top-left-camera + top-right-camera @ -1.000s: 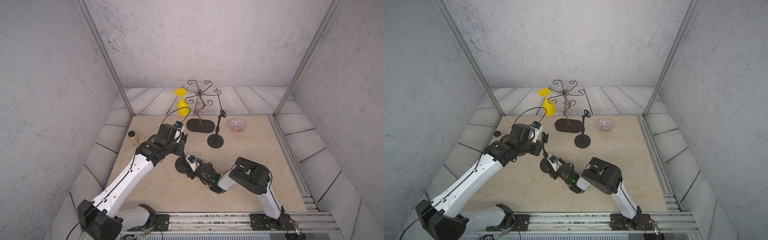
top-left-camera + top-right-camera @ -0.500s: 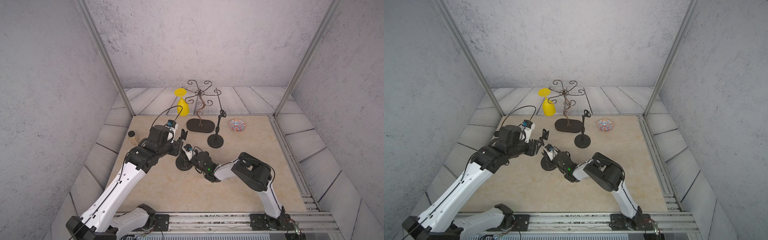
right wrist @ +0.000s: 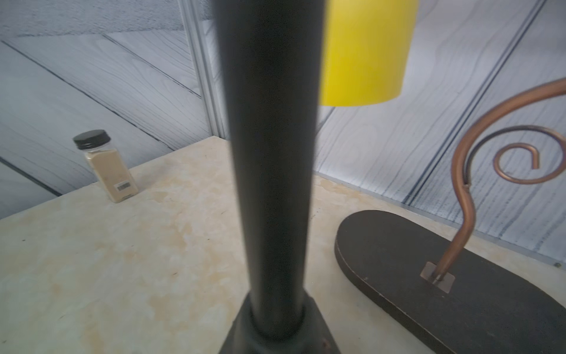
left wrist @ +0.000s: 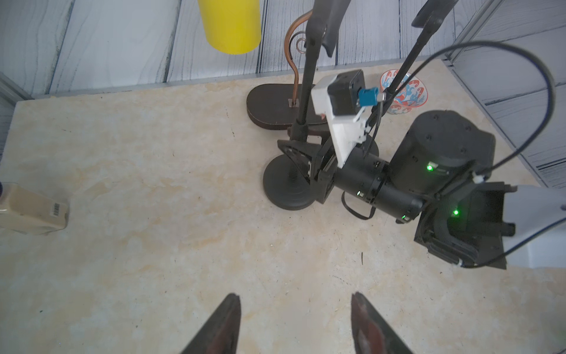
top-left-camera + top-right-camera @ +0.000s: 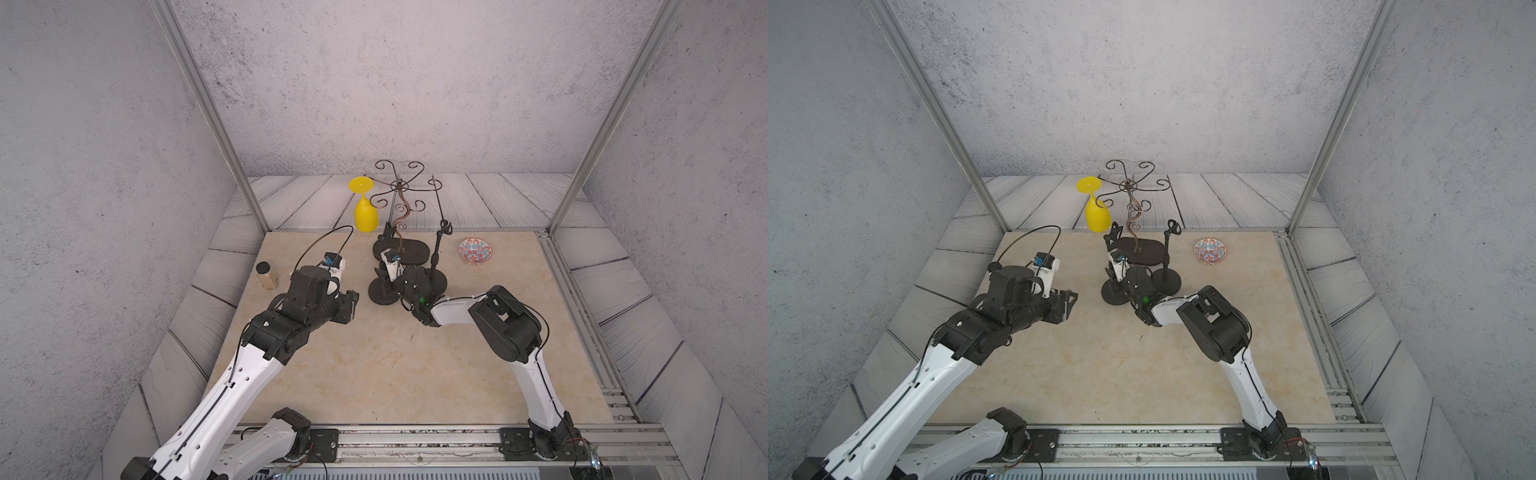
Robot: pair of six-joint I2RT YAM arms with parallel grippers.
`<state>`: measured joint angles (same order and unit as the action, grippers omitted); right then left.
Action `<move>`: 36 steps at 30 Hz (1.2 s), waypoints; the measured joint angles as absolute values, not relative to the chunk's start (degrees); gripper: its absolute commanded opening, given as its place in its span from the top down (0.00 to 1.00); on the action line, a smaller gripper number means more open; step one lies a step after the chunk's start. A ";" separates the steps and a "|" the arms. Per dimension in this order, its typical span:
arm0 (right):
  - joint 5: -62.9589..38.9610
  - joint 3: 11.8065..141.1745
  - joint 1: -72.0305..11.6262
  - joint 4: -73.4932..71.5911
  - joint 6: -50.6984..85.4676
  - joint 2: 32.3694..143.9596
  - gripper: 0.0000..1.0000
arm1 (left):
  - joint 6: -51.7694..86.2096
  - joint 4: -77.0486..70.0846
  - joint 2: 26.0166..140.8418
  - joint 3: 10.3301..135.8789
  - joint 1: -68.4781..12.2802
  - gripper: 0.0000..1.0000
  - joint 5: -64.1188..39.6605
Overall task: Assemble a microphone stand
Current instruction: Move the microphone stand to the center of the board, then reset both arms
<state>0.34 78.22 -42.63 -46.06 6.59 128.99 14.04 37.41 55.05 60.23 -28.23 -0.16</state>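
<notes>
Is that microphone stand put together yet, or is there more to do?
Looks nearly done: the pole stands upright in its round base. In hand: the right gripper is shut on the pole low down, just above the base, while the left gripper hangs open and empty, clear of the pole. Left: probably letting go; whether the joint is tight cannot be seen.
</notes>
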 measured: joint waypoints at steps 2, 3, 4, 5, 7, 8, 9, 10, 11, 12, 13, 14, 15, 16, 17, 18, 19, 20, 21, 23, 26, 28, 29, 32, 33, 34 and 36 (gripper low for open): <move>-0.05 79.31 -41.82 -45.28 7.64 129.67 0.73 | 14.11 37.17 54.72 59.55 -28.23 0.39 0.01; -0.14 79.79 -41.58 -44.60 8.14 129.69 0.71 | 14.17 36.97 54.59 59.29 -28.21 0.39 0.16; -0.32 80.20 -41.45 -43.86 8.64 129.69 0.67 | 14.20 36.84 54.54 59.16 -28.16 0.39 0.23; -0.51 80.66 -41.43 -43.24 9.41 129.69 0.61 | 14.22 36.56 54.48 58.94 -28.12 0.39 0.38; -1.02 81.36 -41.45 -42.52 10.55 129.69 0.53 | 14.31 35.75 54.37 58.39 -28.03 0.38 0.75; -1.30 81.60 -41.45 -42.35 10.85 129.69 0.48 | 14.37 35.16 54.28 57.93 -27.99 0.37 0.95; -1.50 81.71 -41.45 -42.13 11.16 129.67 0.44 | 14.41 34.57 54.24 57.41 -27.94 0.37 1.28; -1.61 81.69 -41.45 -41.93 11.40 129.67 0.40 | 14.44 34.04 54.11 56.82 -27.86 0.36 1.54; -1.65 81.58 -41.50 -41.67 11.73 129.67 0.36 | 14.48 33.58 53.95 56.16 -27.75 0.35 1.93; -1.67 81.19 -41.52 -41.58 11.92 129.58 0.32 | 14.52 33.06 53.67 55.40 -27.68 0.34 2.39; -1.72 80.49 -41.56 -41.54 12.03 129.45 0.29 | 14.55 32.56 53.34 54.72 -27.57 0.32 2.87; -1.61 79.46 -41.56 -41.65 12.03 129.21 0.25 | 14.55 31.77 52.84 53.91 -27.46 0.31 3.51; -1.48 77.78 -41.56 -41.85 12.08 128.81 0.21 | 14.52 30.46 52.05 52.71 -27.38 0.29 4.60; -1.39 76.09 -41.56 -41.76 12.21 128.18 0.17 | 14.41 29.36 51.22 51.55 -27.35 0.25 5.67; -1.17 73.63 -41.56 -41.78 12.01 127.24 0.12 | 14.37 27.92 50.11 50.06 -27.31 0.20 7.16; -0.93 70.70 -41.56 -41.76 11.99 125.97 0.04 | 14.31 26.37 48.90 48.42 -27.27 0.14 8.84; -0.71 68.45 -41.56 -41.58 12.19 124.77 0.01 | 14.06 24.80 47.79 46.74 -27.11 0.09 10.59; -0.23 65.60 -41.56 -41.39 11.90 123.00 0.01 | 14.04 22.87 46.59 44.73 -26.85 0.05 12.73; 0.25 62.30 -41.56 -41.34 11.75 120.66 0.01 | 13.98 20.80 45.45 42.59 -26.41 0.04 14.94; 1.54 56.86 -41.56 -41.10 11.49 115.66 0.01 | 13.37 16.23 44.05 38.20 -25.19 0.03 19.09; 4.32 48.93 -41.50 -40.03 10.70 105.32 0.01 | 11.77 7.57 44.21 30.96 -22.15 0.02 24.29; 6.81 45.41 -41.41 -37.76 10.24 97.78 0.01 | 11.29 2.39 46.50 27.00 -18.98 0.02 26.41; 8.51 44.01 -41.23 -35.97 9.93 93.67 0.01 | 11.33 -0.08 48.49 25.52 -16.97 0.02 27.05; 12.86 40.66 -39.24 -29.98 8.49 81.80 0.01 | 11.03 -5.13 56.25 24.16 -11.11 0.02 27.90; 13.91 39.62 -37.65 -27.70 7.97 77.91 0.01 | 10.66 -7.31 58.96 24.16 -9.50 0.02 27.75; 14.63 38.79 -36.01 -26.20 7.60 75.26 0.01 | 10.46 -9.30 61.36 24.16 -8.19 0.03 27.51; 15.64 36.34 -30.26 -22.87 6.76 70.02 0.01 | 10.33 -13.26 66.39 24.16 -5.74 0.02 26.46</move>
